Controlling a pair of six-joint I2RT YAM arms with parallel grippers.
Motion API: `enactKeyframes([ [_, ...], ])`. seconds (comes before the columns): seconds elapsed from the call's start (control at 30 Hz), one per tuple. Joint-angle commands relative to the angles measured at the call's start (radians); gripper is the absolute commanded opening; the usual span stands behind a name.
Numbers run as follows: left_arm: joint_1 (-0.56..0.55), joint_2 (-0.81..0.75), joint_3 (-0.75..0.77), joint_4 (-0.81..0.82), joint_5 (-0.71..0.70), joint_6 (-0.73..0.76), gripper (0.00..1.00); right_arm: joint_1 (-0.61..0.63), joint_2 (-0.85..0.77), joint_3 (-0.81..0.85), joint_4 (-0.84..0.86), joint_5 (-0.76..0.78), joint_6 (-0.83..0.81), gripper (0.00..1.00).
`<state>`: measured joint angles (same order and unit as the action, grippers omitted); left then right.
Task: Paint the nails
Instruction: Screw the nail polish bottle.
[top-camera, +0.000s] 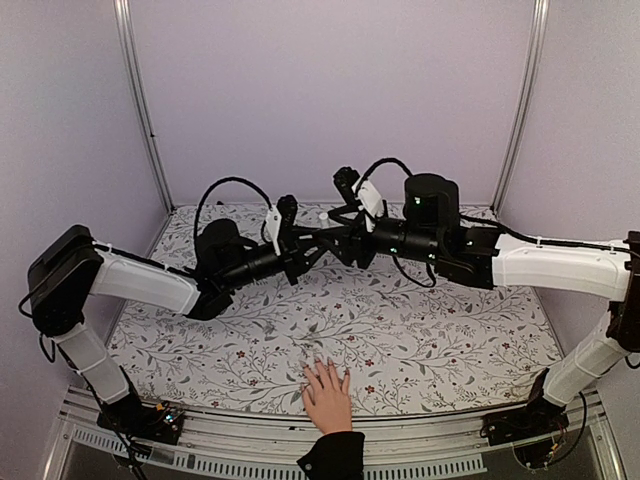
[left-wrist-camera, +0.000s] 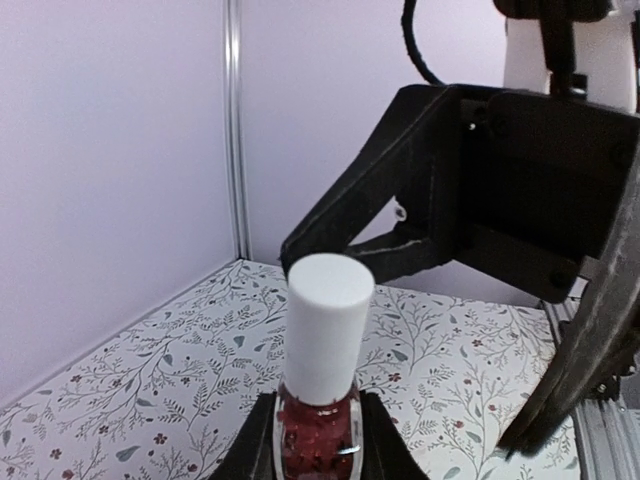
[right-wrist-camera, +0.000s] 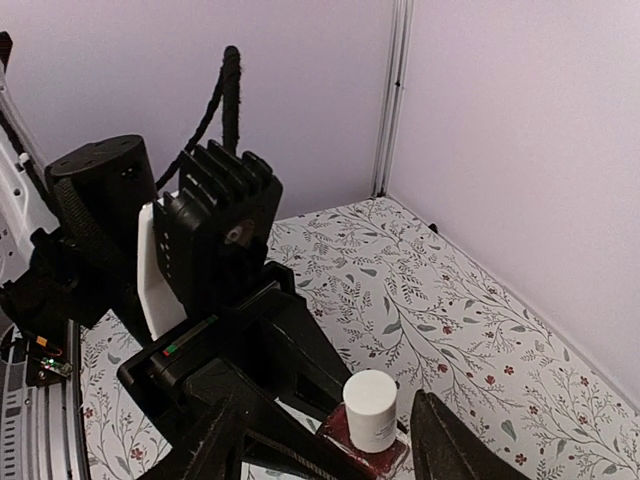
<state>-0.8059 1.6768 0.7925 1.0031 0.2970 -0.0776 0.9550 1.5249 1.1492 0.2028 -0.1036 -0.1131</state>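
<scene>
A light-skinned hand (top-camera: 328, 398) with a black cuff lies flat at the table's near edge, its nails (top-camera: 323, 365) pointing away from me. My left gripper (left-wrist-camera: 318, 425) is shut on a small dark-red bottle (left-wrist-camera: 320, 430) with a white cap (left-wrist-camera: 325, 335), held upright above the table. My right gripper (right-wrist-camera: 330, 405) faces it, open. Its fingers (right-wrist-camera: 455, 445) flank the cap (right-wrist-camera: 370, 408) with a gap on each side. In the top view both grippers, left (top-camera: 306, 256) and right (top-camera: 332, 243), meet in mid-air over the middle of the table, far behind the hand.
A floral cloth (top-camera: 430, 330) covers the table. Lilac walls with metal corner posts (top-camera: 143, 110) close in the back and sides. A metal rail (top-camera: 430, 460) runs along the near edge beside the arm bases.
</scene>
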Motion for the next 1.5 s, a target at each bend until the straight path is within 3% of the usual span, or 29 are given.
enactKeyframes([
  [0.0, 0.029, -0.050, 0.019, 0.023, 0.237, 0.020, 0.00, -0.013, -0.083, -0.036, -0.019, -0.123, -0.016, 0.61],
  [0.33, 0.042, -0.023, 0.077, 0.016, 0.662, -0.002, 0.00, -0.044, -0.138, -0.024, -0.157, -0.448, -0.104, 0.71],
  [0.57, 0.039, 0.016, 0.117, 0.064, 0.819, -0.061, 0.00, -0.044, -0.143, -0.001, -0.223, -0.611, -0.168, 0.62],
  [0.8, 0.033, 0.035, 0.141, 0.027, 0.894, -0.069, 0.00, -0.044, -0.144, 0.041, -0.308, -0.639, -0.210, 0.61],
  [1.17, 0.020, 0.061, 0.176, -0.049, 0.939, -0.046, 0.00, -0.043, -0.113, 0.120, -0.429, -0.641, -0.273, 0.51],
  [1.3, 0.018, 0.066, 0.183, -0.060, 0.942, -0.038, 0.00, -0.042, -0.102, 0.138, -0.453, -0.655, -0.285, 0.42],
  [1.47, 0.019, 0.068, 0.186, -0.063, 0.936, -0.035, 0.00, -0.044, -0.094, 0.141, -0.466, -0.669, -0.293, 0.22],
])
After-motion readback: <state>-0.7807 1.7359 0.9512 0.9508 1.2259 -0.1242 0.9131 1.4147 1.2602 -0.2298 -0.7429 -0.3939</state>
